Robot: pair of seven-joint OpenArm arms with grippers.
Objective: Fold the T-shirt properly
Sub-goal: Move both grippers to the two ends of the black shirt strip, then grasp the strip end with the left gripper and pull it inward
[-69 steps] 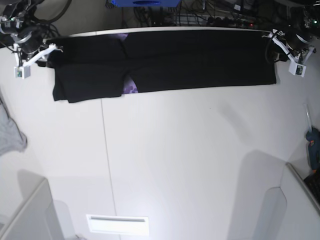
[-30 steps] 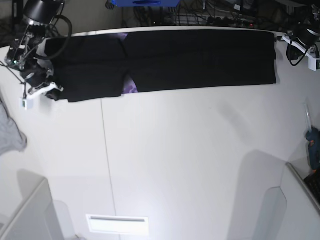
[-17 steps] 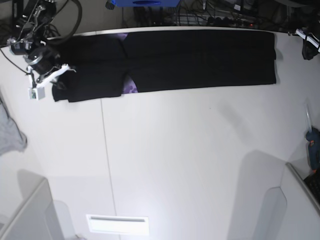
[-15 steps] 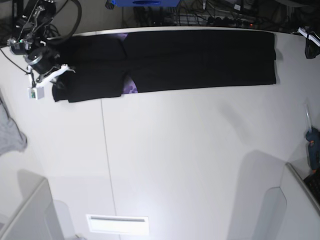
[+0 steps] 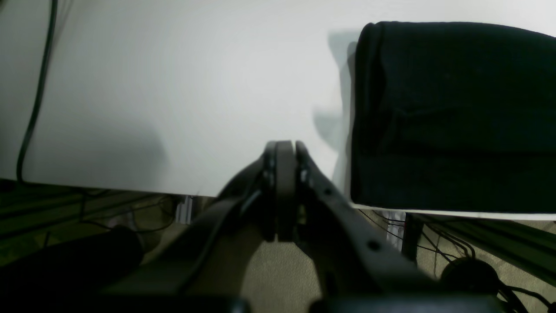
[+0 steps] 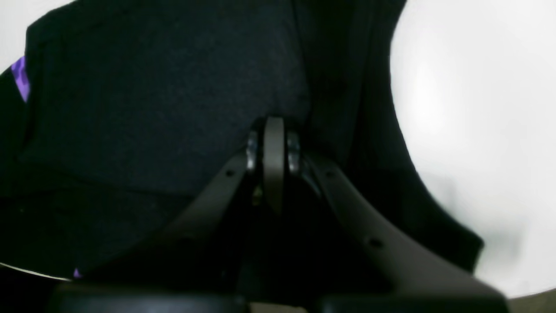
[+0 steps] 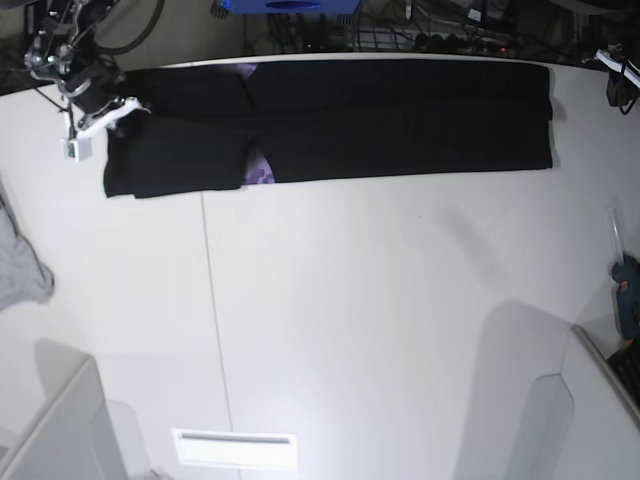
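Observation:
The T-shirt point(image 7: 400, 120) lies as a long black strip along the table's far edge, with a bit of purple print point(image 7: 262, 175) showing at a fold. My right gripper point(image 7: 128, 105) is shut over the shirt's left end; in the right wrist view its closed tips point(image 6: 273, 128) sit above black cloth point(image 6: 152, 108), with nothing visibly pinched. My left gripper point(image 7: 612, 66) is shut off the shirt's right end. In the left wrist view its tips point(image 5: 284, 150) hang over bare table by the far edge, apart from the shirt's end point(image 5: 451, 113).
A light grey cloth point(image 7: 20, 265) hangs at the left edge. A blue-handled tool point(image 7: 627, 300) lies at the right edge. A white slot plate point(image 7: 235, 450) sits near the front. Cables point(image 7: 430, 35) and a blue box point(image 7: 285, 6) are behind the table.
My right gripper has come lower over the shirt's left end. My left gripper has drawn back to the right, away from the shirt. The shirt's left end has shifted slightly toward the far edge.

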